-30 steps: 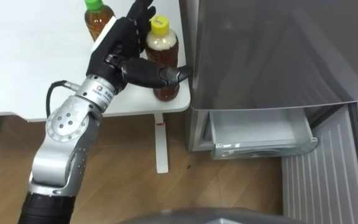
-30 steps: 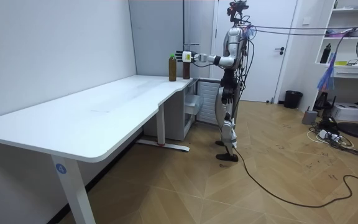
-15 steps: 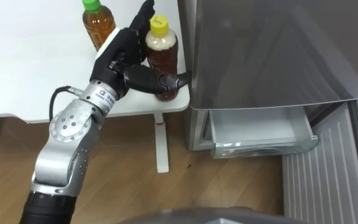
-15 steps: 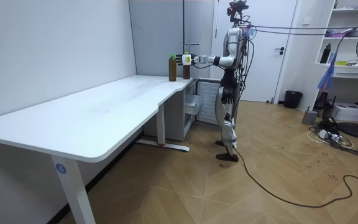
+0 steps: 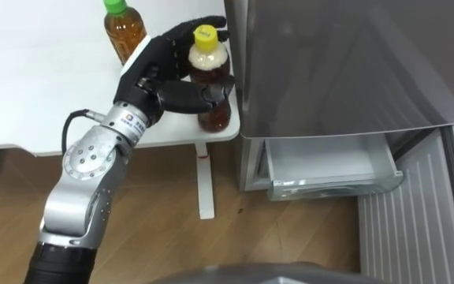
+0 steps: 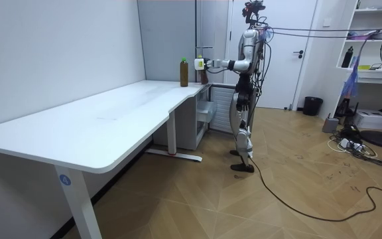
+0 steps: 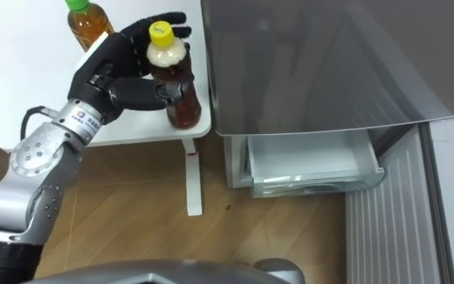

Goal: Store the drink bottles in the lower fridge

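Observation:
A yellow-capped bottle of brown tea (image 5: 213,93) stands a little tilted at the white table's (image 5: 38,87) right corner, close to the grey fridge (image 5: 345,63). My left hand (image 5: 158,69) is closing on it: the fingers curl behind its shoulder and the thumb lies across its front. In the right eye view the same bottle (image 7: 178,83) sits in the hand (image 7: 110,69). A green-capped tea bottle (image 5: 124,28) stands upright just left of the hand. The fridge's lower drawer (image 5: 329,170) is pulled out, with nothing in it.
In the room view I stand at the far end of the long white table (image 6: 98,123), beside the fridge (image 6: 178,40), left arm stretched over the table corner. The table's leg (image 5: 203,181) stands on wooden floor left of the drawer. The open lower door (image 5: 416,229) lies at the right.
My left hand's fingers, straight behind the bottle before, have curled round it. The yellow-capped bottle has tipped and shifted slightly right, toward the fridge.

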Motion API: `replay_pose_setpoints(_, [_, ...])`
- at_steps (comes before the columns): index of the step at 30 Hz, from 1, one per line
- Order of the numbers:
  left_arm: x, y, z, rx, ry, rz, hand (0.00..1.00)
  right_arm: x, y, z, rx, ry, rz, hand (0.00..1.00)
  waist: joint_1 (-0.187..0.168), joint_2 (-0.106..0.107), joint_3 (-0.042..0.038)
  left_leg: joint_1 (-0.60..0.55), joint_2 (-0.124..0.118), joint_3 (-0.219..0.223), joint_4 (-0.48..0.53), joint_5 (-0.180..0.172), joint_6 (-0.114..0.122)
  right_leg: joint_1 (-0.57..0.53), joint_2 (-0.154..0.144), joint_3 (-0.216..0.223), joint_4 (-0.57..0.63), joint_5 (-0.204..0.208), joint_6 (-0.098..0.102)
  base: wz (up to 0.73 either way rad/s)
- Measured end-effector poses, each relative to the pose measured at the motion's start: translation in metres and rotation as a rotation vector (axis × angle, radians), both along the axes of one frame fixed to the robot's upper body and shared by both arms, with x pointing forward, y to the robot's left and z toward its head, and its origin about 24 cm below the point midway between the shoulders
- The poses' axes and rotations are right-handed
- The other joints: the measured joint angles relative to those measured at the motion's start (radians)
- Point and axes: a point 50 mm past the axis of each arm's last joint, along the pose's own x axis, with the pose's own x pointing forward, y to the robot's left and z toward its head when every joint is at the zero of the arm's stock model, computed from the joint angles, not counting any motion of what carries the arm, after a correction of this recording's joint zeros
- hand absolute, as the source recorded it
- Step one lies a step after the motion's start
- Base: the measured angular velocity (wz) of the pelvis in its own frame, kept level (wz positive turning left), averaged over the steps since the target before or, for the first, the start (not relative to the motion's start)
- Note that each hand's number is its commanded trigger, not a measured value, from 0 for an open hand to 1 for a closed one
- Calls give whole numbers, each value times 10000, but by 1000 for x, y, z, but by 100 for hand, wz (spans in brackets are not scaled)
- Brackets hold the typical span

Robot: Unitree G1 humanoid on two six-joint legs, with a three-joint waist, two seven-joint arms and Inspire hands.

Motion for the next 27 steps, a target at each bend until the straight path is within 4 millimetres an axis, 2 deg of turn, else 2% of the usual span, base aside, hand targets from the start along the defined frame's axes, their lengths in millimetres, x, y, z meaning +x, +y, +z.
replay_pose_setpoints(5, [-2, -1, -13, 387, 866, -214, 100, 0, 0, 0, -8, -2, 22, 0, -17, -10, 33, -69, 1, 1, 2, 0, 0, -60, -1, 5, -1, 0, 0, 0])
replay_pose_setpoints(19, [-2, 1, -12, 532, 805, -104, 100, 1, 0, 0, 5, 14, 39, 0, -34, -21, 38, -160, -6, 109, 82, 2, 1, -158, -4, 209, 1, 0, -1, -1])
replay_pose_setpoints(27, [-2, 1, -12, 521, 817, 10, 100, 1, 0, 0, -2, -9, 30, 0, 28, 53, 15, -145, 0, 115, 11, 2, 0, -156, 16, 203, 2, 11, -20, 0])
